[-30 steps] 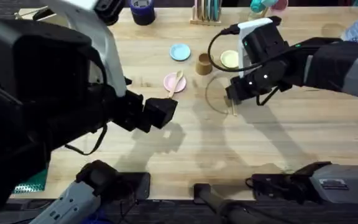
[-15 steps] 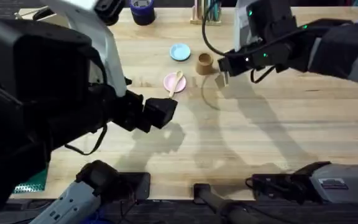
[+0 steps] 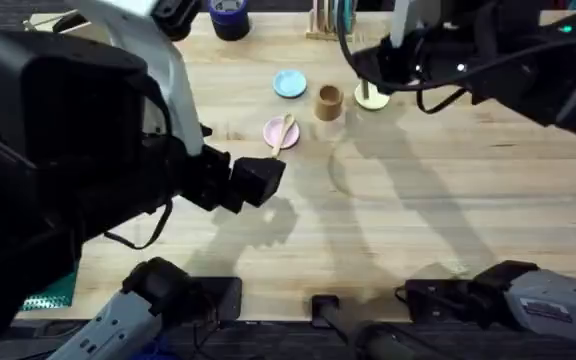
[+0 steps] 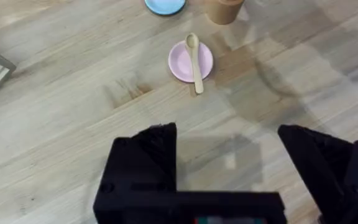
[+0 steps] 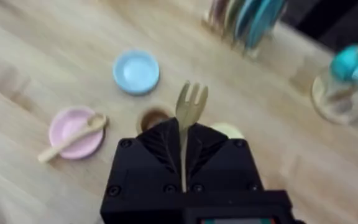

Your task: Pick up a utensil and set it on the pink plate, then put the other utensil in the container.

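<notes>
Gripping: the right claw [image 5: 185, 134] is clenched on the fork [image 5: 189, 106], its fingers pinched around the flat handle so the tines stick out past the fingertips.
Right claw position: up above the far part of the worktop [image 3: 448, 200], with the brown container [image 3: 329, 101] just beside it, toward the middle of the worktop.
Fork: held off the worktop, tines free in the air; in the right wrist view the container's open mouth [image 5: 153, 117] sits just next to the fork's neck, partly hidden behind the claw body.
Left claw [image 4: 229, 162]: released, both black fingers spread wide apart with bare wood between them and nothing held.
Left claw position: hanging above the near-middle of the worktop, close to the pink plate.
Spoon [image 4: 194, 53]: ahead of the left claw, lying across the pink plate [image 4: 180, 62], bowl on the plate, handle tip poking over the rim.
Light blue plate [image 5: 136, 71]: beyond the pink plate, near the container.
Pale yellow-green plate [image 3: 371, 97]: partly covered by the right claw in the overhead view.
</notes>
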